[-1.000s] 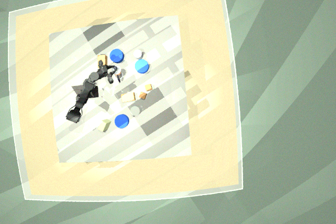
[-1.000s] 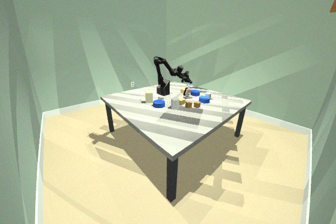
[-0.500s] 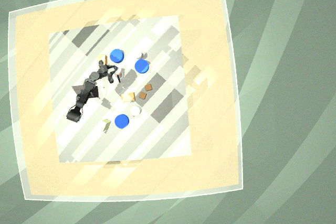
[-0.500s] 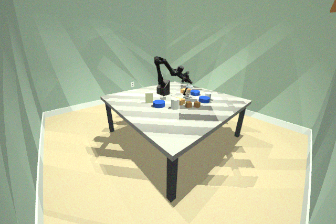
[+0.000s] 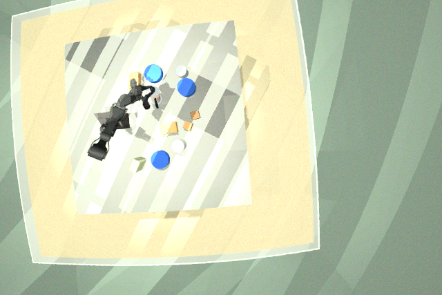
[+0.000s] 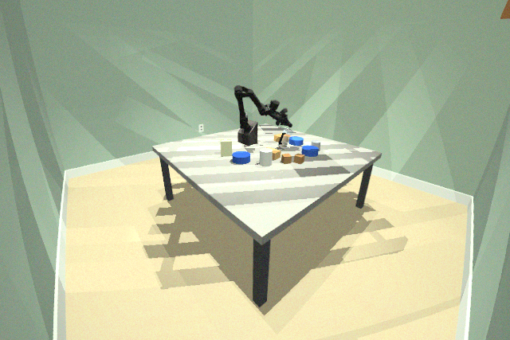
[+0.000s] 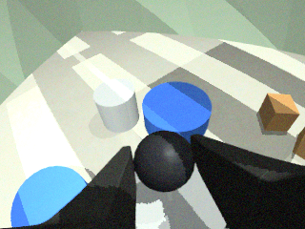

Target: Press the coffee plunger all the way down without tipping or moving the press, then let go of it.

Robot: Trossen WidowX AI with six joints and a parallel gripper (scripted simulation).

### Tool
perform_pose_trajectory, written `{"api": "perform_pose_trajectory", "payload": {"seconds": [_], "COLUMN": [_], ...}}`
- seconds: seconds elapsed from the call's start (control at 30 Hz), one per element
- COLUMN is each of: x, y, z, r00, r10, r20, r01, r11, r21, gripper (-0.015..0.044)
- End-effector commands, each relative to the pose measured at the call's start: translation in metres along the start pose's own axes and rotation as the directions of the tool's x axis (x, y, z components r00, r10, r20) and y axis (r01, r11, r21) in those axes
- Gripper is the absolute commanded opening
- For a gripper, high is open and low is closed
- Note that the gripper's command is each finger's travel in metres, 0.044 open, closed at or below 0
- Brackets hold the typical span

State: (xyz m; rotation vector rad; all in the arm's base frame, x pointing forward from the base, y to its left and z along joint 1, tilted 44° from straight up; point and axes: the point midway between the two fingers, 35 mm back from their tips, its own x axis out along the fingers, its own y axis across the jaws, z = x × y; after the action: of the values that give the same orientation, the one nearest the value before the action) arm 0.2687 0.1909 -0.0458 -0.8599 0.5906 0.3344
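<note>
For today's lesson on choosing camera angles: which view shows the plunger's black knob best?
The wrist view: the plunger knob fills the middle, gripped between the two dark fingers. From the top, the gripper mostly covers it. In the exterior view the press is too small to make the knob out.
</note>
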Motion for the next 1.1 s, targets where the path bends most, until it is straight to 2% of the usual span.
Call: {"api": "perform_pose_trajectory", "payload": {"seconds": [0.0,1.07], "x": [0.0031,0.0074], "y": [-0.0001,0.0005], "z": [-0.0076,-0.0054], "r00": [1.000,1.000], "r10": [-0.006,-0.006], "r20": [-0.027,-0.026], "r01": [0.005,0.006], "r11": [1.000,1.000], "r21": [-0.016,-0.016], "gripper": [0.0128,0.0128]}}
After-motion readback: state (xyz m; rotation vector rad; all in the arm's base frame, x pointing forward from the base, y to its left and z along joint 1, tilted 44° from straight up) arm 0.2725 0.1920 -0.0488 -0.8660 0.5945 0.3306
